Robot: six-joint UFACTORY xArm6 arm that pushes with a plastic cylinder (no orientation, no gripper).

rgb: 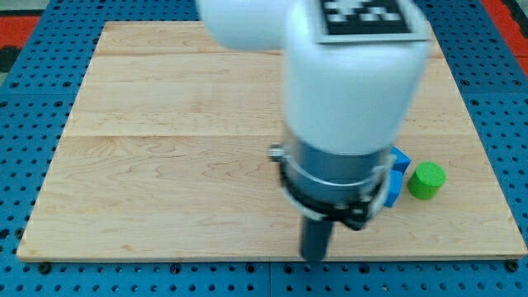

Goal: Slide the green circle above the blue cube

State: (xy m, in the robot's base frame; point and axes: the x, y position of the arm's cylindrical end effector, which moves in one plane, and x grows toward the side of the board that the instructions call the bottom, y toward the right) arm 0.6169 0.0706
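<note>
Camera view: tip [314, 257] sat near table [165, 165] bottom edge, holding nothing. Arm hid most of blue cube [398, 175]; green circle [427, 181] beside it, risking accidental nudge.

Lab: blue pegboard [33, 33], wooden board [165, 148]

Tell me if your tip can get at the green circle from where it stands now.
Probably yes. My tip sits near the board's bottom edge, to the view's left of the green circle. The blue cube lies just left of the circle, so I'd likely swing round below it.
</note>
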